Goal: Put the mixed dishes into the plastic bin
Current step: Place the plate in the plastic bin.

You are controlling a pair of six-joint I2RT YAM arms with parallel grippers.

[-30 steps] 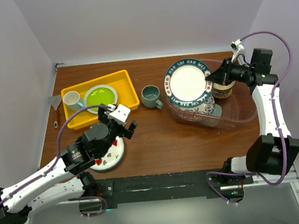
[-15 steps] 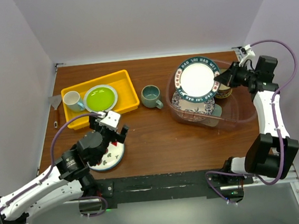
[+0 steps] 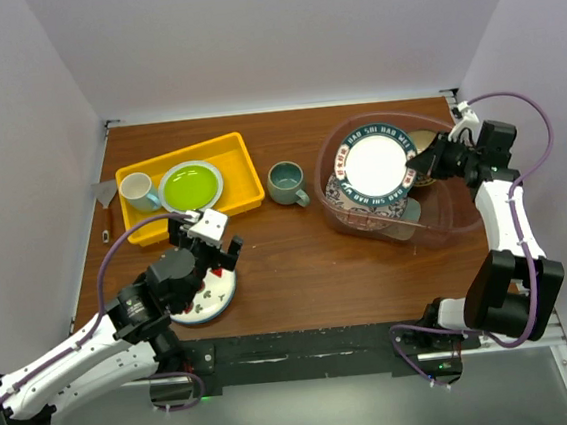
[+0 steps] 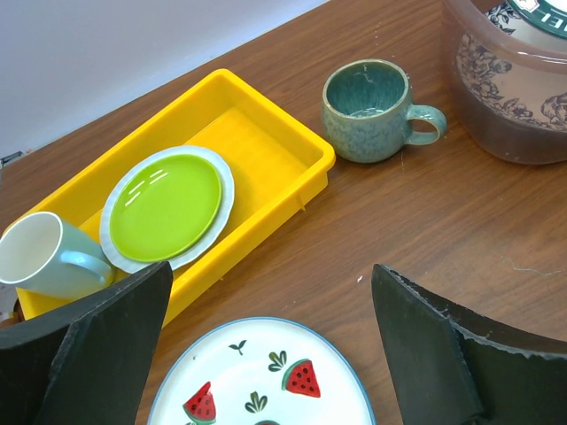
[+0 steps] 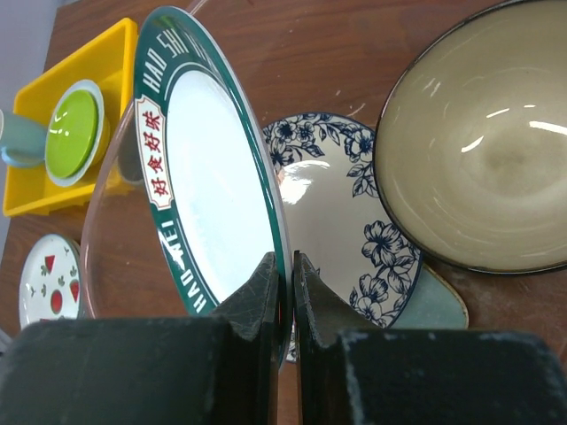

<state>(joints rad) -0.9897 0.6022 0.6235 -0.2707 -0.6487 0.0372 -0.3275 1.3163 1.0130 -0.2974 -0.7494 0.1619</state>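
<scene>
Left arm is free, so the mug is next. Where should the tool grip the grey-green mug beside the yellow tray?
Pinch the wall of the grey-green mug at its rim, on the side away from the handle, one finger inside, coming straight down. It stands upright, mouth up, and its handle points toward the plastic bin, leaving the opposite wall clear for the left tool.

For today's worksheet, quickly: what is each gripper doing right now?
Left gripper: open, holding nothing.
Right gripper: shut on the green-rimmed plate, tilted over the plastic bin.

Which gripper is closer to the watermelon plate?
Left. Left gripper hovers open over the watermelon plate; right gripper is far off, holding a green-rimmed plate at the bin.
</scene>
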